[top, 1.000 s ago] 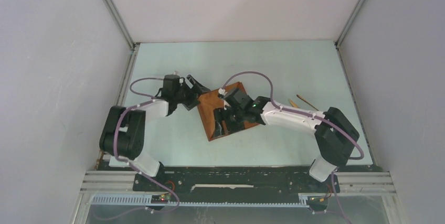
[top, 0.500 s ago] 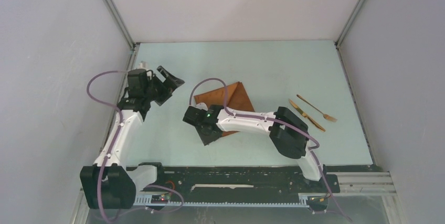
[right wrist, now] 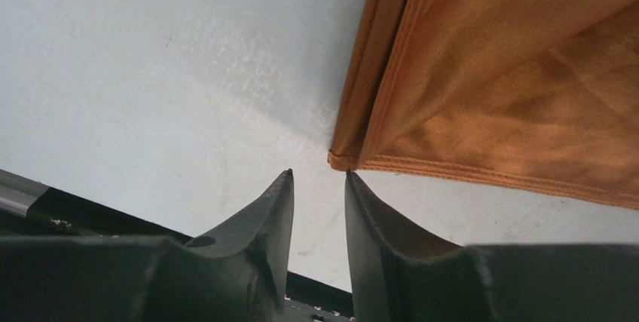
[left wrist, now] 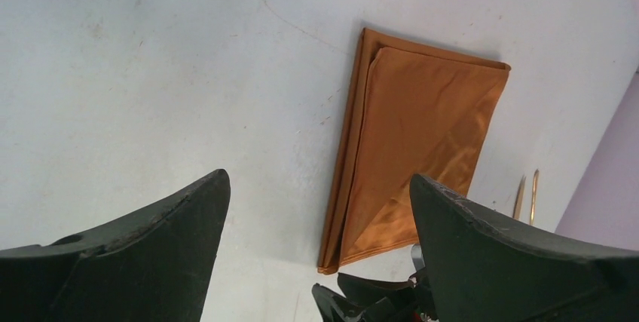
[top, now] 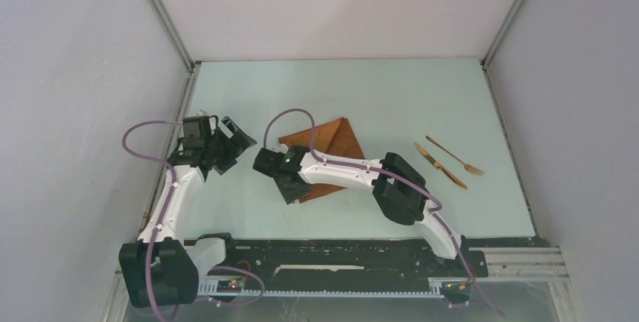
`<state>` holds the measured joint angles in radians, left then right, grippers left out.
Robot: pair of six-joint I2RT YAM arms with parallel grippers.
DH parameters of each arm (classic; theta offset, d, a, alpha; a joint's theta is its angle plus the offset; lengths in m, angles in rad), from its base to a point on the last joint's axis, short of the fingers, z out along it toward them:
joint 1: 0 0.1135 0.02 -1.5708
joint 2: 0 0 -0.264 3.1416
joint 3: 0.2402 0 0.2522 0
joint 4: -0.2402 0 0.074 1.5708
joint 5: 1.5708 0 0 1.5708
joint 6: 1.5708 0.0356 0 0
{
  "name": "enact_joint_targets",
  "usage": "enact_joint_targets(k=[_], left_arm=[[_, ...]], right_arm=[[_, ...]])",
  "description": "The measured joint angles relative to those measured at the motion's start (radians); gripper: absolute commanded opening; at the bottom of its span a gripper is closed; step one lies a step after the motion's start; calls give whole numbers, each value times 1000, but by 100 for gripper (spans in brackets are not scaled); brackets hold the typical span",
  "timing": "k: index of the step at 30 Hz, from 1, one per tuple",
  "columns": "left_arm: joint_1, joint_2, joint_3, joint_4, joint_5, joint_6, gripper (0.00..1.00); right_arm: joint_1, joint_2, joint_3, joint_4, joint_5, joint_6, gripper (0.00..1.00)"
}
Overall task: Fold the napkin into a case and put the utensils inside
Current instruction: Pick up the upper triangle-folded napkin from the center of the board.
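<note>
The rust-orange napkin [top: 335, 145] lies folded into a narrow case with a diagonal flap, mid-table. It also shows in the left wrist view [left wrist: 422, 126] and the right wrist view [right wrist: 512, 73]. My right gripper [top: 292, 190] sits at its near-left corner. Its jaws stand a narrow gap apart with nothing between them [right wrist: 319, 177], and one fingertip [right wrist: 350, 180] touches the corner's hem. My left gripper [top: 237, 145] is wide open and empty [left wrist: 318, 177], left of the cloth and above the table. The two golden utensils, a knife [top: 441, 165] and a fork [top: 454, 155], lie to the right.
The enclosure's walls stand on the left, back and right. The black rail [top: 339, 250] with the arm bases runs along the near edge. The right arm's links and purple cable [top: 294, 115] cross over the napkin's near side.
My left gripper has drawn back left off the napkin. My right gripper has moved slightly left and down to its near-left corner. The napkin lies folded as before.
</note>
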<state>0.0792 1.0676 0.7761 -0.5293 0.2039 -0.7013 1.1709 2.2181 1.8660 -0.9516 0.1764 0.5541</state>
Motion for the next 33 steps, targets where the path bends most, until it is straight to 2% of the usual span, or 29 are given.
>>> enact_joint_targets(k=[7,14,27,33], left_arm=[[21,0,-11,-7,-3,30,96],[33,0,-11,-7,-2,43,96],[51,2,-11,-6,10,48,97],[58,5,-11,-5,17,48,96]], right_arm=[[-9,34,42,-28,3,-6,38],[-13,36,66,-54,21,-11,43],[-40,94,84,-62,29,-32,38],[-40,97,95,-72,47,-38,42]])
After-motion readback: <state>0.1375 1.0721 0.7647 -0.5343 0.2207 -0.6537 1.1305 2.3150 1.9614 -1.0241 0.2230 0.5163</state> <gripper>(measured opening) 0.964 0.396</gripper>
